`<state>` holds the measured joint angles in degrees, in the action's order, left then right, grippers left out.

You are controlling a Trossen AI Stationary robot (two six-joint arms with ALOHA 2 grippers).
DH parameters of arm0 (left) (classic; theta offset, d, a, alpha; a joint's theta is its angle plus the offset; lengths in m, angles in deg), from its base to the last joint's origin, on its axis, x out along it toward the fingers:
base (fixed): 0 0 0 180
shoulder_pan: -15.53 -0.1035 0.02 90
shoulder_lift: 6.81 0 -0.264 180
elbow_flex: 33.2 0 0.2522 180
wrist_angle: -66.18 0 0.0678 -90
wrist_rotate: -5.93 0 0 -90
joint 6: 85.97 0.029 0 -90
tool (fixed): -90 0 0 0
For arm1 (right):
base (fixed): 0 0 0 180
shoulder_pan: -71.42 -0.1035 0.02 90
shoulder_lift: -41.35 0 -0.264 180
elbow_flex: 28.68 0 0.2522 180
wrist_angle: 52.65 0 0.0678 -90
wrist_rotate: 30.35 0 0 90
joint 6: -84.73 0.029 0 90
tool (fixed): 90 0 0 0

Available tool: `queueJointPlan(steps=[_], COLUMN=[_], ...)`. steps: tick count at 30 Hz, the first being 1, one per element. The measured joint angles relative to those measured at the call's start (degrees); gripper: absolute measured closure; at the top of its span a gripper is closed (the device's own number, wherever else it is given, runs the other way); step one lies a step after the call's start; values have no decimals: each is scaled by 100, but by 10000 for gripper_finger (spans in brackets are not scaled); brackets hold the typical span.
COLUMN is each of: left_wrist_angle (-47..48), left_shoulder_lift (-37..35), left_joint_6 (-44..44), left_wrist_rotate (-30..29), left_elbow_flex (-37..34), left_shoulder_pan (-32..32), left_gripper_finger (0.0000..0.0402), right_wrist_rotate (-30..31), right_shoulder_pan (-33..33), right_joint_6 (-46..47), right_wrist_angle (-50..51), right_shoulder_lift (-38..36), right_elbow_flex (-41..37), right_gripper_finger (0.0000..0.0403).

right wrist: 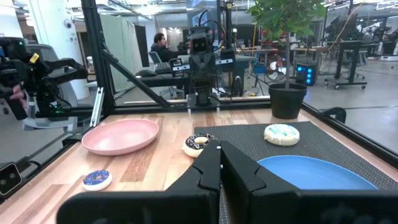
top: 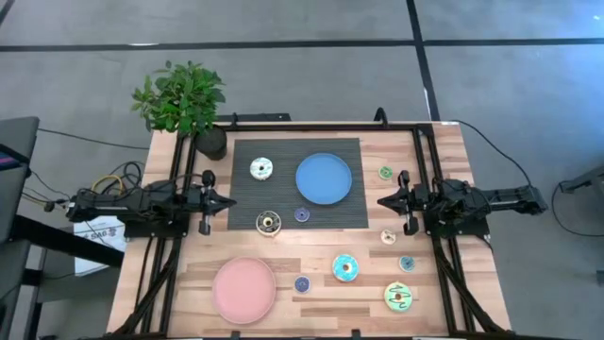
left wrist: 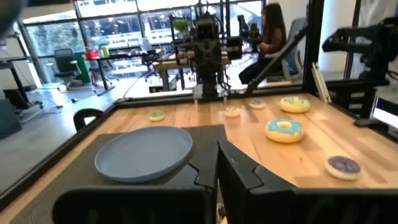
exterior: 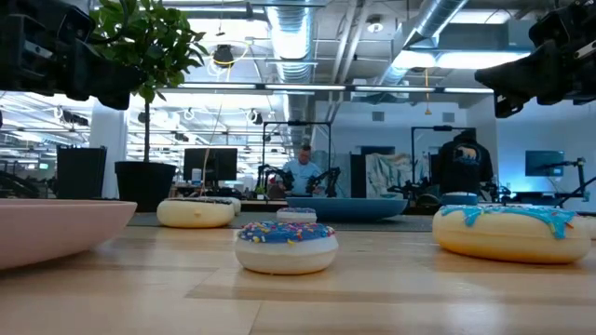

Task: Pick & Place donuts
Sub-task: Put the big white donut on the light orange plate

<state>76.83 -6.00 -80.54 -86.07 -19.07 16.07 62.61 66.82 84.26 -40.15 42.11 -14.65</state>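
Nine donuts are lying on the table: four large, five small. Two plates and one potted plant are sitting there.

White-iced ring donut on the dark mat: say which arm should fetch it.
Left. The white-iced ring donut lies at the mat's left end, close to the shut left gripper. The right gripper, also shut, waits beyond the round blue plate.
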Motion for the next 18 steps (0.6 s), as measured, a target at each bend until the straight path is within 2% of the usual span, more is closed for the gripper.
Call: queueJointPlan(steps=[14,18], left_wrist_angle=[-50,107], left_shoulder_lift=[0,301], left_joint_6=[-946,-720], left_wrist_rotate=[104,116], left_elbow_flex=[32,415], left_shoulder_pan=[0,20], left_gripper_finger=[402,402], right_wrist_rotate=[0,0], right_shoulder_pan=[-2,-1], right_joint_6=[0,0], right_wrist_angle=[-2,-2], right_shoulder_lift=[-2,-2], right_elbow_flex=[1,1], right_gripper_finger=[403,403])
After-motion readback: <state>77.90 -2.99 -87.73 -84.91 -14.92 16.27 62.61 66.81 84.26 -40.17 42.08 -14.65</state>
